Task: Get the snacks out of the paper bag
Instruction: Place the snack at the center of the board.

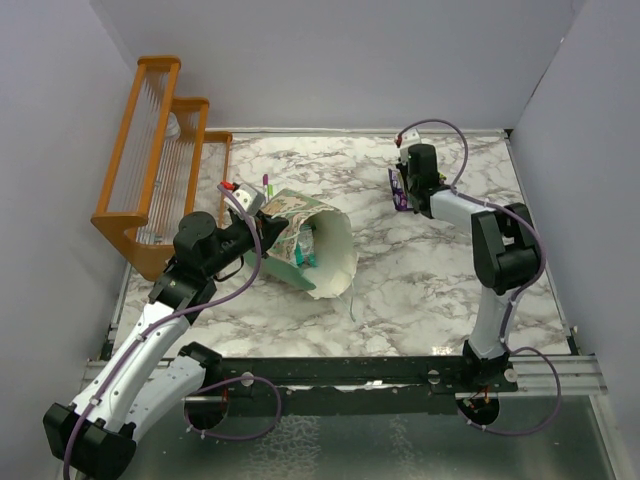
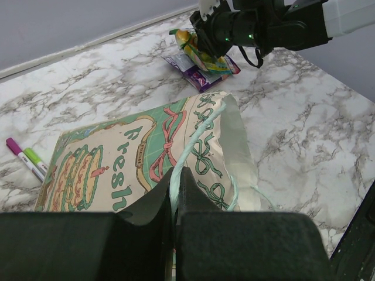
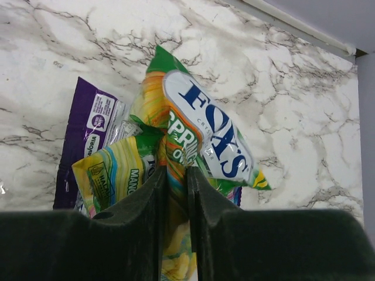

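The mint-green paper bag [image 1: 322, 232] lies on its side, mouth toward the table's middle, printed face up [image 2: 117, 164]. My left gripper [image 1: 258, 228] is shut on the bag's pale green handle at the mouth [image 2: 176, 172]. Something teal shows inside the mouth [image 1: 303, 256]. My right gripper [image 1: 403, 188] is at the far right, shut on a green and yellow snack packet [image 3: 202, 132], held low over the marble. A purple packet [image 3: 88, 132] lies beneath it. The left wrist view shows these packets [image 2: 199, 64] under the right gripper [image 2: 214, 35].
An orange wooden rack [image 1: 160, 170] stands at the far left against the wall. Two markers with purple and green caps [image 2: 26, 158] lie just behind the bag. Grey walls close the table on three sides.
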